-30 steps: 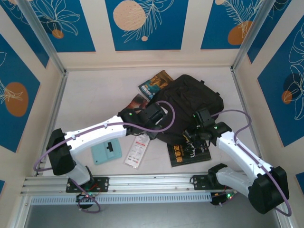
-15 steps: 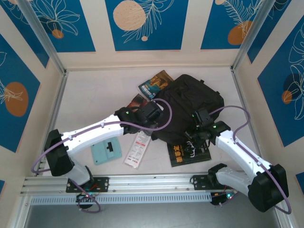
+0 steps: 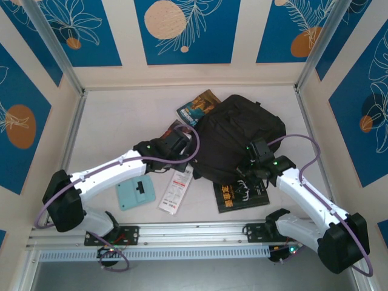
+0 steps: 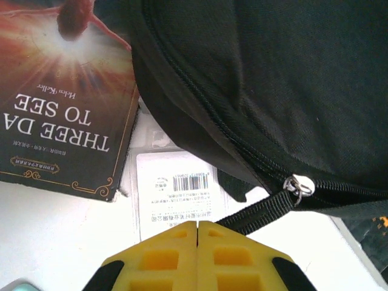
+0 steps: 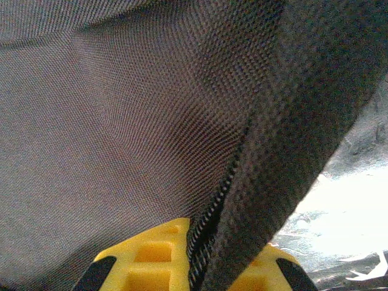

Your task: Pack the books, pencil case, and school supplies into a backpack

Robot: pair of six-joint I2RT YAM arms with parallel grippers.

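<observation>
Black fabric backpack [image 3: 242, 130] lies slumped right of table's ctr, toward the back.

**Left tool** [image 4: 197, 225]
- Pos.: at backpack's left edge.
- State: yellow fingers pressed flush, no gap btwn them.
- A black webbing strap [image 4: 257, 212] runs taut from the metal zip pull [image 4: 297, 185] on the backpack's seam to the tool tip.
- Whether the strap is pinched or just passes under the tip: cannot tell, as the tip hides its end.

**Right tool** [image 5: 197, 245]
- Pos.: at backpack's near edge.
- State: closed narrow on a fold of backpack fabric, w/ zip teeth running down btwn the fingers.

**Items, all on the table outside the backpack**
- Blue-and-orange book [image 3: 199, 106]: at backpack's far-left corner, touching it.
- Dark brown book [image 4: 66, 121], white title "THREE DAYS TO SEE": just left of backpack, one edge overlapped by the fabric.
- Black book w/ gold characters [image 3: 233, 197]: flat against backpack's near edge, beneath the right tool.
- White packet [image 3: 176, 191], red print: near-left of backpack, its barcode end just beside the fabric.
- Teal piece [image 3: 136, 194] w/ black patch: left of the packet, well apart from backpack.
</observation>
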